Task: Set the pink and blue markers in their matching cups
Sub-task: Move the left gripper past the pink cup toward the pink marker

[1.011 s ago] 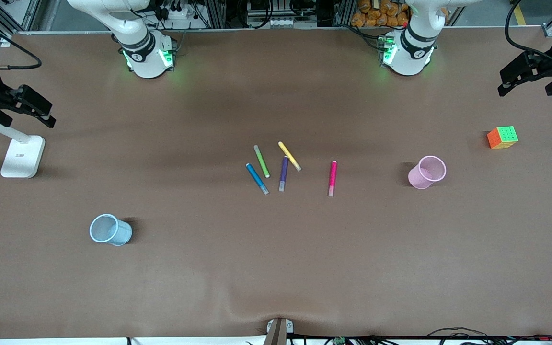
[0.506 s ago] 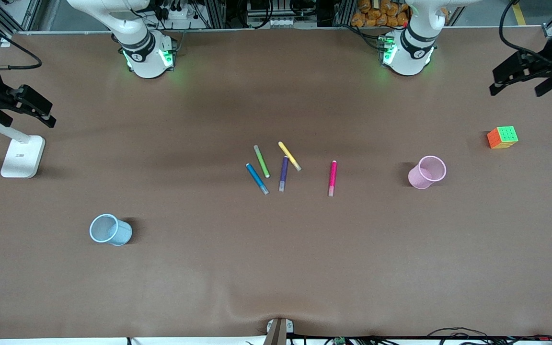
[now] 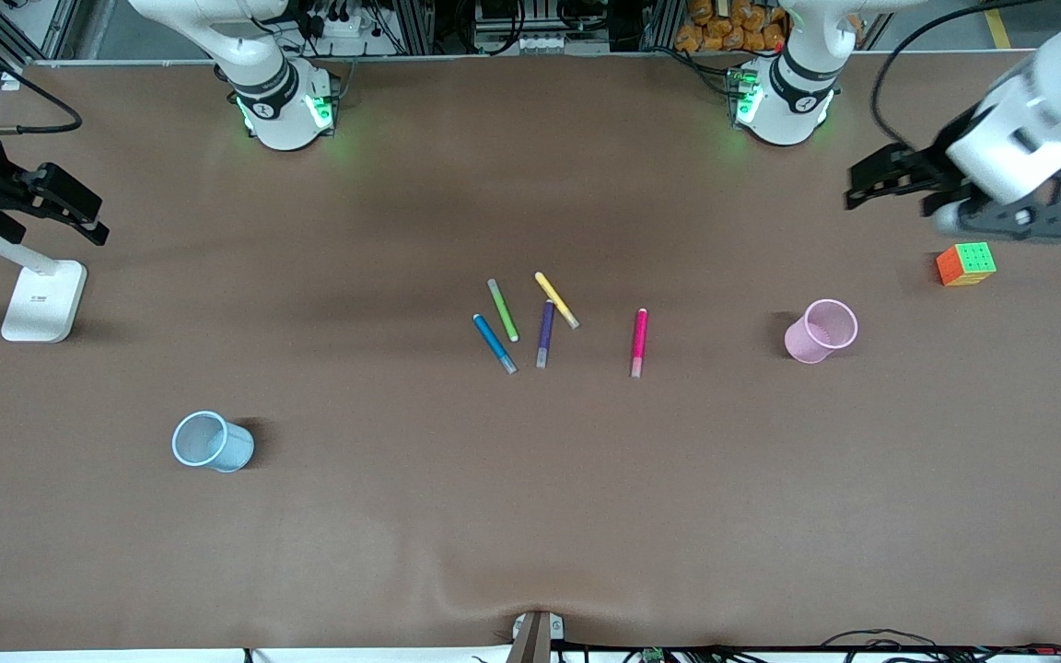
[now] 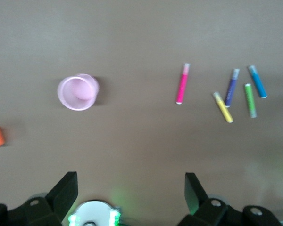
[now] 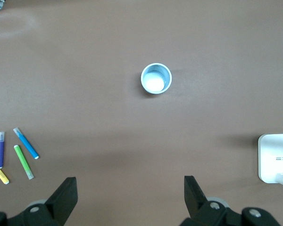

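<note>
Starting at the right arm's end of the table: your right gripper [image 3: 79, 214] hangs high over bare table, the white stand [image 3: 42, 299] off to one side, jaws wide apart, holding nothing. That arm waits.

Blue cup [image 3: 211, 442] stands upright, nearer the front camera than the pens and well apart from them. It's light and tapered, so a marker dropped at an angle or against the rim could tip it.

Mid-table cluster is your main risk. Blue marker [image 3: 495, 343] lies just beside the green pen [image 3: 503, 310], with the purple pen [image 3: 545, 333] near and the yellow pen [image 3: 556, 299] touching or nearly touching the purple one's end; I can't tell which. Come down with the jaws that wide and you'll likely knock or pinch the green pen too. Line the jaws across the blue barrel.

Pink marker [image 3: 639, 342] lies alone, apart from the cluster, so that's the easy pick. It's slim and round and may roll if one fingertip lands first.

Pink cup [image 3: 821, 331] stands upright toward the left arm's end, same tipping risk.

Left gripper [image 3: 871, 180] is up in the air over bare table close to the cube [image 3: 966, 263], spread wide, empty. Watch the cube and the pink cup on its sweep inward.
</note>
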